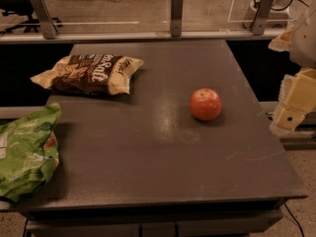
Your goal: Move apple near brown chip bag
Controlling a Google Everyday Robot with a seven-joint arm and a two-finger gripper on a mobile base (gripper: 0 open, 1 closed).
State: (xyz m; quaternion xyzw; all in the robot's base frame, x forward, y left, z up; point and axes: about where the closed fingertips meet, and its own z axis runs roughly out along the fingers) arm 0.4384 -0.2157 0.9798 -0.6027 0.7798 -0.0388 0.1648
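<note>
— How many things are on the table, and where do they sit from the gripper?

— Three. The cream-coloured, blocky robot gripper (290,115) hangs off the right edge of the flat dark-grey table (163,177), above the floor rather than the tabletop. Whether it is spread or pressed together I cannot tell; nothing is seen in its grasp.

— And the fruit?

— One round red apple with yellowish-orange patches (206,104). It is the thing nearest the gripper, to the gripper's left in the view at about the same level, resting alone on the tabletop and touching nothing else.

— The bags?

— Two. One crinkled dark-brown chip bag with cream ends (89,74) lies flat, far to the left of the gripper and further back, well apart from the apple. One larger crumpled green bag (27,152) lies farthest from the gripper, at the near left corner, hanging partly over the table's edge.

— Any writing?

— On the brown bag, white lettering in which "Salt" can be read; the smaller print is too fine to make out. The green bag has pale markings I cannot read.
</note>
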